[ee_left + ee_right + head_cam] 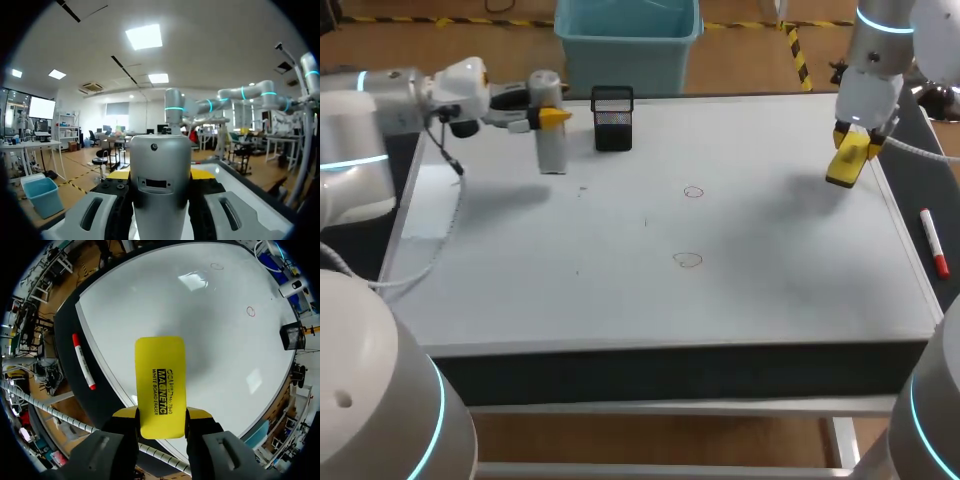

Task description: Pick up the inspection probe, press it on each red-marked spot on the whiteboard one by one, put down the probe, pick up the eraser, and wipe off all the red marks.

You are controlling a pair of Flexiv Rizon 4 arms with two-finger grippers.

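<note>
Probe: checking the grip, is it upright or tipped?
Upright: the probe is vertical in the head view, left gripper shut on its middle.

Table (670, 370): we see a whiteboard (620, 290) on top.
Marks: 2 red rings (693, 192), mid-board.
Back: black mesh box (612, 120).
R edge: red marker (934, 241), off the board.

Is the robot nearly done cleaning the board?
Not yet. The right gripper already holds the yellow eraser above the whiteboard. The left gripper grips the probe, standing at the board's far side, not yet put down. Two red marks are left to wipe.
</note>
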